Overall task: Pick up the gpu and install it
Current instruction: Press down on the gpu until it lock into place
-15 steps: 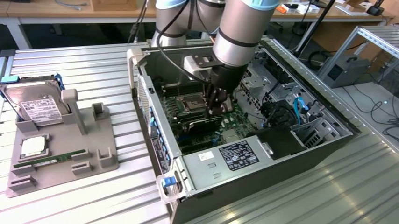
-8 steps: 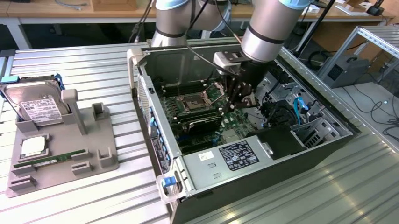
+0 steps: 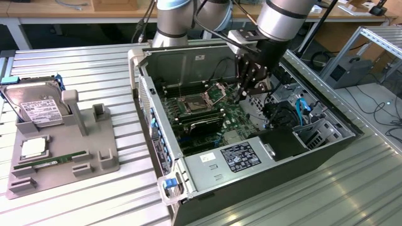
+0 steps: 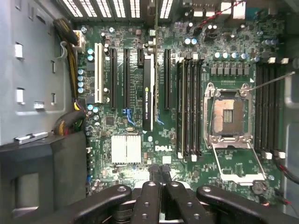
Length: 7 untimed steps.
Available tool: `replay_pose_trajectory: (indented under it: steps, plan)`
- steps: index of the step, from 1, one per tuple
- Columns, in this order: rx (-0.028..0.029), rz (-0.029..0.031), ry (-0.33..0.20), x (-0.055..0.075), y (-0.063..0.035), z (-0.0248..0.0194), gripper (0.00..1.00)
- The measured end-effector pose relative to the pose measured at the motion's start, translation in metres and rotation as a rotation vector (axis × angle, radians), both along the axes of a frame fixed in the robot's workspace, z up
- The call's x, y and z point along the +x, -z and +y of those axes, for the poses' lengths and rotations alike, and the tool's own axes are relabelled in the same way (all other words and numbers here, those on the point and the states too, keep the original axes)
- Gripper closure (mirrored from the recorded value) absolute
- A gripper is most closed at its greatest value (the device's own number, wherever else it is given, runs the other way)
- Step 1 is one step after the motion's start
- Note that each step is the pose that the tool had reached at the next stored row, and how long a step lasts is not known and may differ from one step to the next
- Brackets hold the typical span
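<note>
The gpu (image 4: pixel 147 91) stands edge-on in a slot of the green motherboard (image 4: pixel 126 116), a thin black card with a label along its top edge. From the exterior view it is a dark strip (image 3: pixel 202 124) low on the board inside the open computer case (image 3: pixel 251 155). My gripper (image 3: pixel 245 95) hangs inside the case above the motherboard, clear of the card. Its black fingers (image 4: pixel 152 179) are pressed together with nothing between them, so the gripper (image 4: pixel 159 171) is shut and empty.
A grey holder tray (image 3: pixel 94 160) on the exterior view's left carries a silver hard drive (image 3: pixel 39 109), a CPU (image 3: pixel 33 147) and a RAM stick (image 3: pixel 50 162). The open CPU socket (image 4: pixel 227 116), memory slots (image 4: pixel 189 107), cable bundles (image 4: pixel 70 42) and case walls surround the gripper.
</note>
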<state>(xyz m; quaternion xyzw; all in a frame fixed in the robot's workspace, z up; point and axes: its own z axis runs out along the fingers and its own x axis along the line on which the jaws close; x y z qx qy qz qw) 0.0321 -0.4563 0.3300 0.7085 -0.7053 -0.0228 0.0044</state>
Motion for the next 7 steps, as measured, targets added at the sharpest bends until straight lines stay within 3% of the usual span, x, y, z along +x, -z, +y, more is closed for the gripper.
replay_pose_trajectory:
  steps: [2,7]
  plan:
    - [0.0051,0.0000,0.000,0.0000,-0.0088,0.0000,0.89]
    - [0.0056,0.0000,0.000,0.0000,-0.0090,0.0000,0.89]
